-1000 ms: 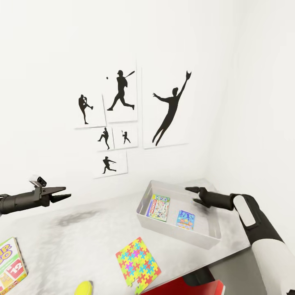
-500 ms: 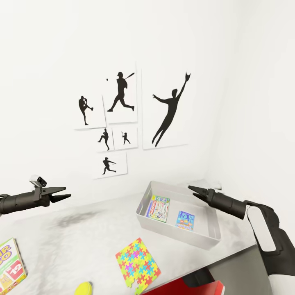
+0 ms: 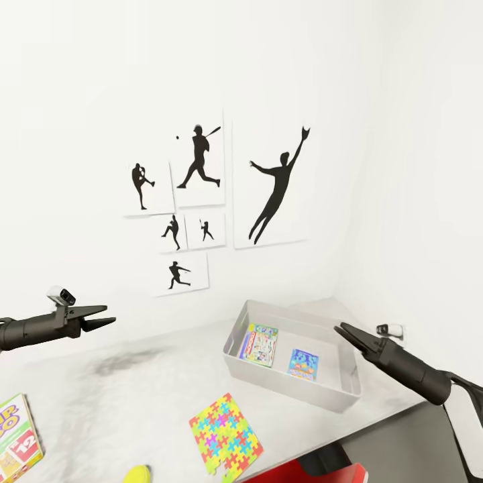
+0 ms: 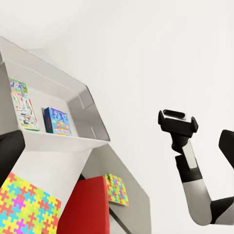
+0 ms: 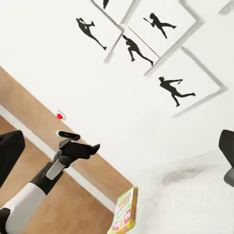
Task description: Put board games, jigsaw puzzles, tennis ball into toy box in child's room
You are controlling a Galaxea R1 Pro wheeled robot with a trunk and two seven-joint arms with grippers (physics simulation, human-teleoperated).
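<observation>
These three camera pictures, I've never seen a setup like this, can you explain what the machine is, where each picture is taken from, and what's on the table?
It is a simulated two-armed robot. The big picture comes from its head; the other two come from cameras near each gripper. The left gripper is open and empty. The right gripper, near the toy box, is open and holds nothing. Inside the box lie a green-edged board game and a small blue one. On the table lie a jigsaw puzzle, a third board game and a tennis ball.

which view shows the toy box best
Head view: the toy box sits whole on the table, two board games inside. Left wrist view sees it tilted, partly cut off. The right wrist view faces the wall pictures instead.
</observation>
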